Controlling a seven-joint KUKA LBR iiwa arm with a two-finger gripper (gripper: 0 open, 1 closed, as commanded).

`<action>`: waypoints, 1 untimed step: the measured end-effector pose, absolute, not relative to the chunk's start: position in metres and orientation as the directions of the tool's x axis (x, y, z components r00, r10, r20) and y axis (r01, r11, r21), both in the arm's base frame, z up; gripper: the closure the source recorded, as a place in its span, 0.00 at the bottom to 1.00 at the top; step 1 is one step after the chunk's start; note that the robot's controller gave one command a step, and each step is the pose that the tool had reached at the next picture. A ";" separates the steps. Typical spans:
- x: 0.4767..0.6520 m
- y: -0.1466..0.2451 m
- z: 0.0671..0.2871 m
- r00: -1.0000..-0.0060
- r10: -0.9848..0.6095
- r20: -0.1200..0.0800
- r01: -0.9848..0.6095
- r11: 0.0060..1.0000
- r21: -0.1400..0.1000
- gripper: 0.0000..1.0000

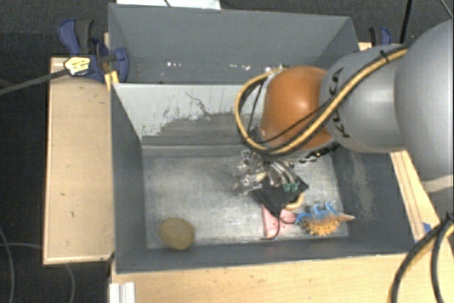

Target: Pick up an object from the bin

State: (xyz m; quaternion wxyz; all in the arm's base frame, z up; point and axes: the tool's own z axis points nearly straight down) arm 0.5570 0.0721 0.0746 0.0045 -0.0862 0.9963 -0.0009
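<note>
My gripper (pixel 252 174) hangs low over the middle of the bin floor, under the arm's orange cover. Right beside it, to the lower right, lies a black flat thing (pixel 278 196) with small green marks; whether the gripper touches it I cannot tell. A pink thing (pixel 271 223) pokes out from under the black one toward the front wall. A small blue and orange toy (pixel 323 218) lies further right, near the front right corner.
A tan rounded lump (pixel 176 233) sits alone in the front left corner, far from the gripper. The arm and its cables cover the right rear part of the bin.
</note>
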 end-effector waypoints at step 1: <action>0.558 0.074 0.117 -0.981 -0.194 0.005 -0.194 0.981 0.001 1.00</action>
